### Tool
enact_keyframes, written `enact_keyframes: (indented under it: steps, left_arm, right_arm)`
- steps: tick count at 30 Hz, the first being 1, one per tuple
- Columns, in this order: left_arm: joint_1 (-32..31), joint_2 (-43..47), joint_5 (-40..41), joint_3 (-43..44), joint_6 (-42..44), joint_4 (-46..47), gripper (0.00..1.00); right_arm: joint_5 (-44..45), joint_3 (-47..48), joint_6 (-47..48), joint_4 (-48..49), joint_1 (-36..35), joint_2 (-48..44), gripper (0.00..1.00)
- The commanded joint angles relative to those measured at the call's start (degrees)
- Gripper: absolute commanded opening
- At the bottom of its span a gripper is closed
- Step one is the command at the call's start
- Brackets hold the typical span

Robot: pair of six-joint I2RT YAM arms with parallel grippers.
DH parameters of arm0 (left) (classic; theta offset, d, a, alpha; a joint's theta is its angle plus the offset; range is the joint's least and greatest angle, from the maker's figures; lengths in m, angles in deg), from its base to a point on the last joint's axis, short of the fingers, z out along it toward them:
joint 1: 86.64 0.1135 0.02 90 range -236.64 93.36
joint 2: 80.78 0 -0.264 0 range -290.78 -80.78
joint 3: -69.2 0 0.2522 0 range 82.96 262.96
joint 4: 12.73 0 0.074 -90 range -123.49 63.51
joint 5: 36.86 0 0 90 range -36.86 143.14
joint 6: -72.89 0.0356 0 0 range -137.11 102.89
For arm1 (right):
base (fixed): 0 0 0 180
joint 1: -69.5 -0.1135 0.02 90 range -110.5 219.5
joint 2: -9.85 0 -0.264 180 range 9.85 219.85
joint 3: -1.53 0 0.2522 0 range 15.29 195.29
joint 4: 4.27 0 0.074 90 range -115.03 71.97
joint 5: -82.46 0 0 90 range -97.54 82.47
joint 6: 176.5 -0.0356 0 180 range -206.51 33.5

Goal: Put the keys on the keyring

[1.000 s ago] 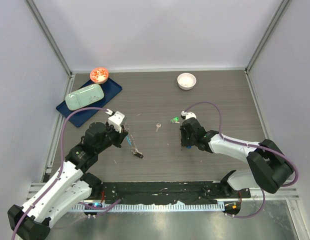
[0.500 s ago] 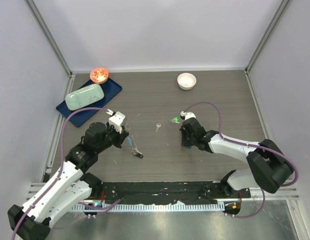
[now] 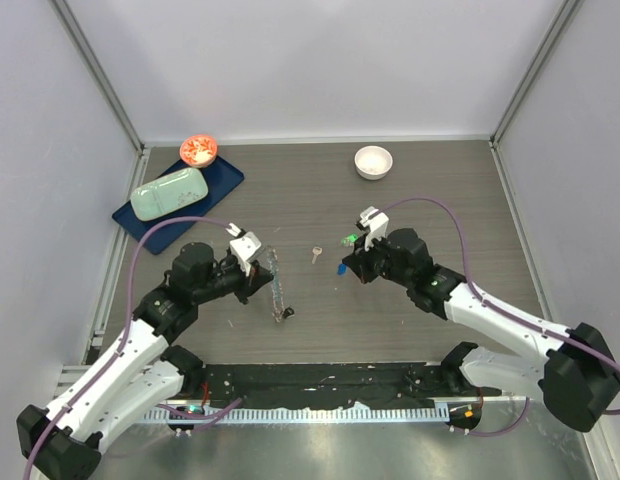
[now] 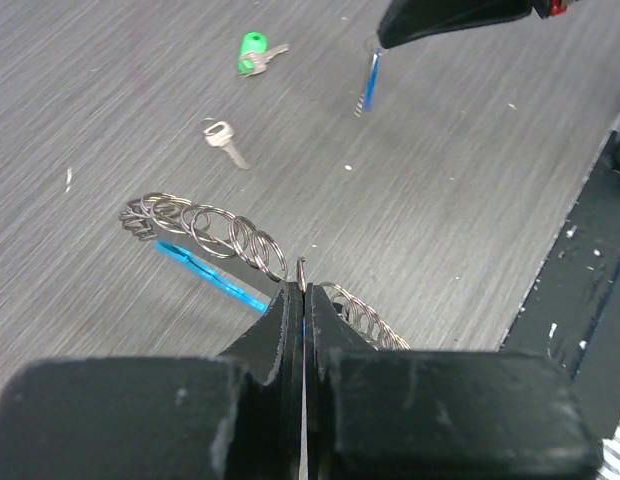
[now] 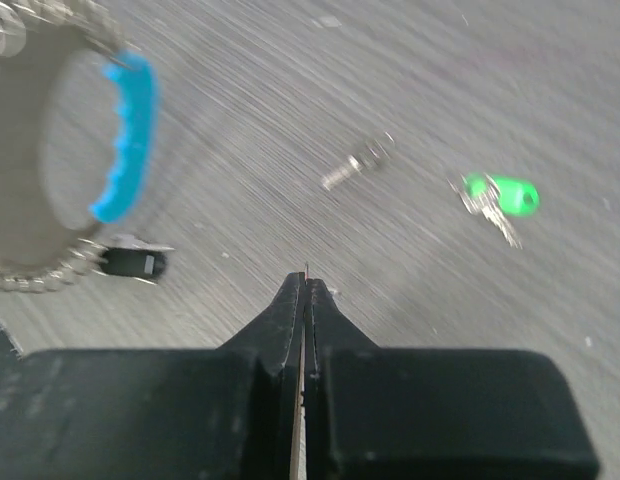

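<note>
The keyring [image 4: 215, 228], a silvery chain loop with a light-blue strip [image 4: 208, 278], hangs from my left gripper [image 4: 302, 284], which is shut on one of its links. In the top view that gripper [image 3: 266, 278] holds the keyring [image 3: 278, 288] left of centre. My right gripper [image 3: 347, 267] is shut on a blue key [image 3: 342, 269], which dangles below its tips [image 4: 370, 82]. On the table lie a green-headed key [image 3: 348, 239] and a plain silver key [image 3: 316, 254]; a black-headed key [image 5: 135, 263] hangs from the keyring. The right wrist view shows its jaws [image 5: 306, 285] shut on a thin metal sliver.
A white bowl [image 3: 373, 161] stands at the back right. At the back left, a dark blue tray [image 3: 225, 177] carries a pale green case [image 3: 169, 193], with a red dish [image 3: 199, 149] beside it. A black rail [image 3: 320, 380] runs along the near edge.
My right gripper closed on the blue key and lifted it up and to the left. My left gripper shifted right, carrying the hanging keyring along.
</note>
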Motion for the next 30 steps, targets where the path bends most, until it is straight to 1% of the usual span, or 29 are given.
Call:
enact_keyframes:
  steps: [1,2,4,5,6,8,9,10,14,16,18,22,27,30]
  left_arm:
    - [0.3,-0.5,-8.5,0.6,1.8,6.9,0.00]
    - [0.3,-1.1,-10.1,0.6,2.0,7.2,0.00]
    - [0.3,-2.0,-11.7,0.9,2.9,8.0,0.00]
    - [0.3,-2.9,-13.8,1.0,3.6,8.3,0.00]
    - [0.2,-3.5,-14.5,1.1,3.8,9.1,0.00]
    - [0.3,-5.5,-15.6,2.1,4.6,9.5,0.00]
    - [0.3,-6.3,-16.8,2.6,5.0,9.3,0.00]
    - [0.3,-7.3,-17.5,3.2,5.7,9.1,0.00]
    - [0.1,-11.5,-18.8,6.8,6.7,8.8,0.00]
    - [0.0,-13.8,-19.2,8.8,7.6,8.8,0.00]
    - [-0.2,-16.5,-19.4,11.6,10.5,6.5,0.00]
    - [-0.2,-18.9,-21.3,14.0,14.8,2.8,0.00]
    - [-0.2,-18.1,-23.9,11.9,18.6,2.3,0.00]
    - [-0.3,-15.8,-24.2,10.2,20.2,2.7,0.00]
  right_arm:
    - [-11.5,-1.0,5.6,11.6,-0.5,-4.0,0.01]
    - [-14.5,-1.2,6.3,14.2,-0.5,-4.5,0.01]
    - [-17.7,-1.1,7.1,16.6,-0.5,-4.6,0.01]
    - [-19.1,-1.0,7.4,17.4,-0.5,-4.4,0.01]
    - [-21.9,-0.9,7.4,18.3,-0.5,-4.2,0.01]
    - [-23.8,-1.0,7.3,21.7,-0.6,-3.8,0.01]
    - [-26.1,-1.2,7.0,23.2,-0.6,-3.4,0.01]
    - [-27.3,-1.3,6.5,26.3,-0.6,-3.1,0.01]
    - [-32.0,-1.0,6.0,30.4,-0.7,-1.6,0.01]
    - [-33.3,-1.2,6.4,30.6,-0.8,-1.2,0.01]
    - [-33.1,-2.2,6.8,30.7,-0.8,-1.5,0.01]
    - [-32.0,-4.6,7.4,31.7,-0.8,-2.9,0.01]
    - [-32.0,-5.2,7.4,32.8,-1.1,-2.9,0.01]
    - [-32.0,-5.6,7.4,33.3,-1.1,-2.8,0.01]
